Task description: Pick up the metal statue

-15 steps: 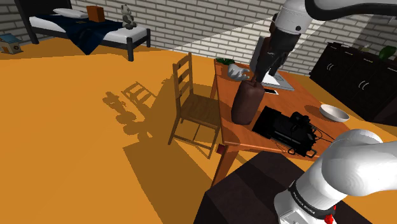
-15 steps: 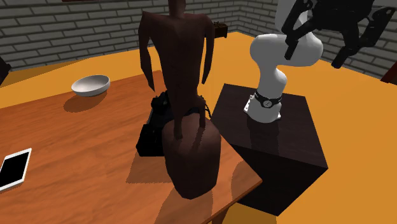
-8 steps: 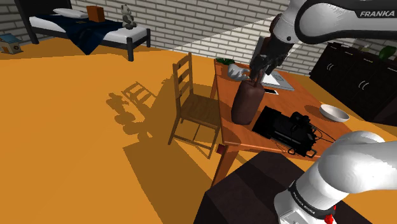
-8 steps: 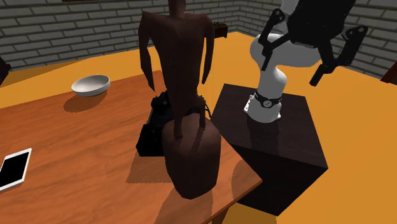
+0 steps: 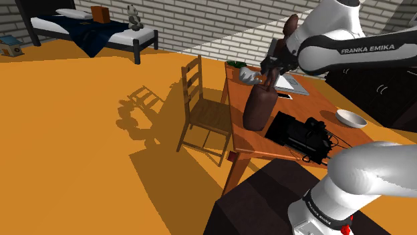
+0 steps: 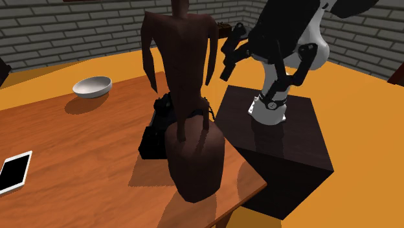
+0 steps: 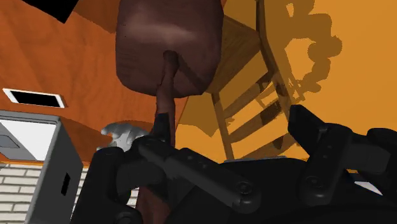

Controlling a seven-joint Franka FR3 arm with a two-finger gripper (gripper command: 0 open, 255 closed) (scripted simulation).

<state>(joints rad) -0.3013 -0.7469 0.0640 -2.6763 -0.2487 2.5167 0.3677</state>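
The statue (image 6: 184, 71) is a dark reddish-brown slim figure on a rounded base (image 5: 259, 107), standing upright near the wooden table's (image 5: 247, 143) edge. My black gripper (image 5: 272, 67) hangs at the height of the figure's upper body, behind it in the second exterior view (image 6: 265, 55). It is open, with the fingers (image 6: 230, 63) spread wide. Looking down in the wrist view, the statue (image 7: 168, 44) runs up beside one finger (image 7: 156, 153), while the other finger (image 7: 312, 137) stands far off. Nothing is clasped.
A wooden chair (image 5: 204, 110) stands against the table beside the statue. On the table lie a black machine-like model (image 5: 304, 137), a white bowl (image 5: 351, 119), a tablet (image 6: 14, 171) and a grey box (image 7: 32, 159). A bed (image 5: 87, 30) stands far off.
The arm has swung down and the forearm now lies level. In the second exterior view the open gripper has moved left and lower, closer to the statue's upper body. The statue has not moved.
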